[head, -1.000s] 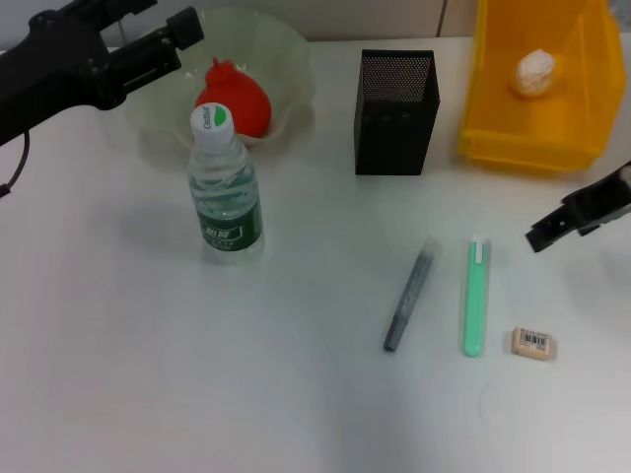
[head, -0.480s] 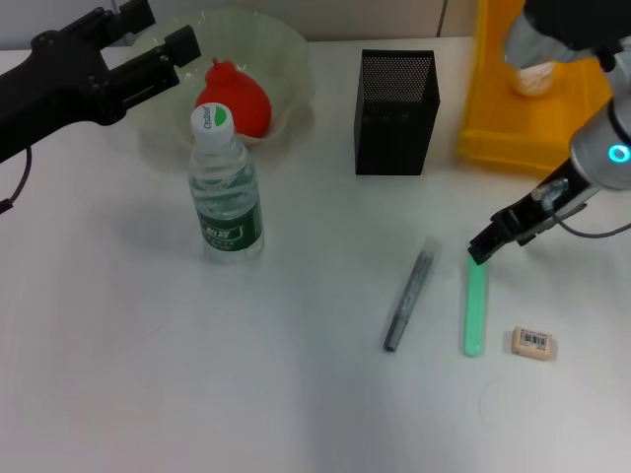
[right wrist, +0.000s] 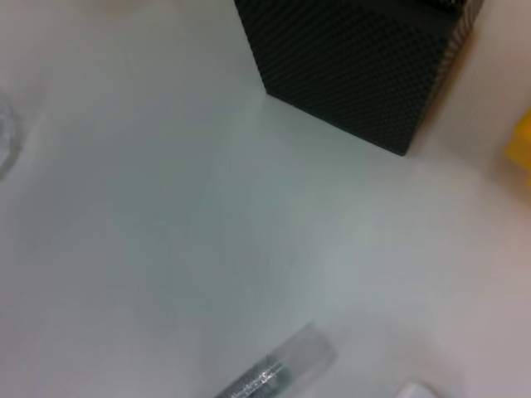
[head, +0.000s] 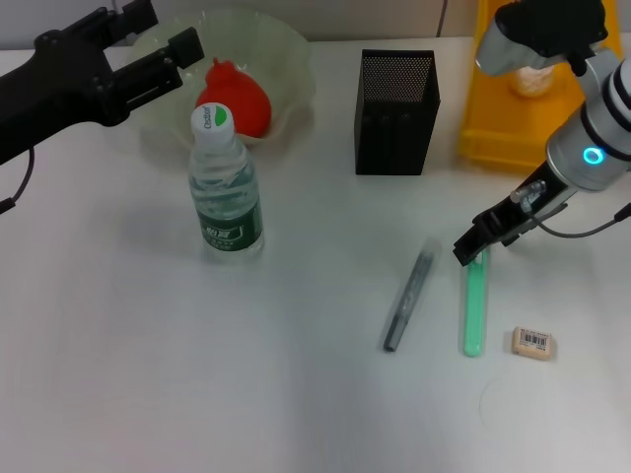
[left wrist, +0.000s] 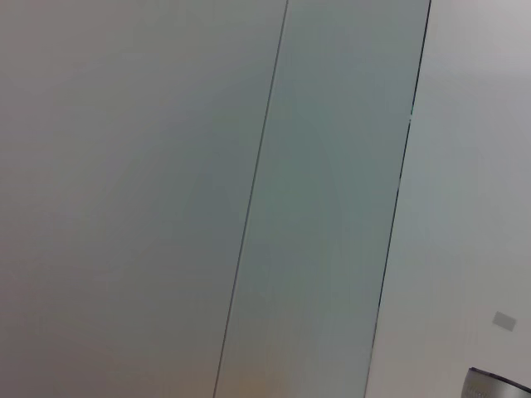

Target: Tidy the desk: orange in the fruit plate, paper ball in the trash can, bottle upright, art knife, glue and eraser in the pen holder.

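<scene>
The orange (head: pixel 235 99) lies in the pale-green fruit plate (head: pixel 286 54). The bottle (head: pixel 225 187) stands upright in front of the plate. My left gripper (head: pixel 158 32) hovers open over the plate's left rim, holding nothing. The paper ball (head: pixel 532 79) lies in the yellow trash can (head: pixel 552 138), partly hidden by my right arm. The green art knife (head: pixel 475 305), the grey glue stick (head: pixel 408 298) (right wrist: pixel 278 371) and the eraser (head: pixel 533 342) lie on the desk in front of the black pen holder (head: pixel 396 110) (right wrist: pixel 357 66). My right gripper (head: pixel 481 236) hangs just over the knife's far end.
White desk (head: pixel 148 374) with open surface at the front left and centre. The pen holder stands between the plate and the trash can. The left wrist view shows only grey wall panels (left wrist: pixel 207 166).
My right arm has swung in from the right edge, leftward, and its gripper now sits over the far end of the green art knife. The left arm has barely shifted.
</scene>
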Available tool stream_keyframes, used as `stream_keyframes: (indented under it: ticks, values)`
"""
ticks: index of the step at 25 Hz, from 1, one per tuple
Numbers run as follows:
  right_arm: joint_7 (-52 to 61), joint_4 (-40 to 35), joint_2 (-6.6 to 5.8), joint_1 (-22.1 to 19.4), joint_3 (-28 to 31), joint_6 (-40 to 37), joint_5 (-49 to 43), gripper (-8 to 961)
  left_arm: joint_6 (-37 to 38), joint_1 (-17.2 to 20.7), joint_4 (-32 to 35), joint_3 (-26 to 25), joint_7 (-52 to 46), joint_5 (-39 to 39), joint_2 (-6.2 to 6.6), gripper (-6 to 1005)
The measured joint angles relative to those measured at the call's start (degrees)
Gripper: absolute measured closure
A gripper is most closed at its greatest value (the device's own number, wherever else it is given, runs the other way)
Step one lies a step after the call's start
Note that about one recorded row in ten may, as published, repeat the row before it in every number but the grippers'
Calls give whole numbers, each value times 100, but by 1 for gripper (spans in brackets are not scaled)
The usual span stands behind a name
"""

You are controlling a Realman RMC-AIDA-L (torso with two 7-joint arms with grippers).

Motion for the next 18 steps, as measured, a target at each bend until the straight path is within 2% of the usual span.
stream_keyframes:
  ticks: [18]
  values:
    - [9, 466, 2, 182, -80, 171, 71, 287, 44, 51, -1, 3, 58, -7, 3, 257]
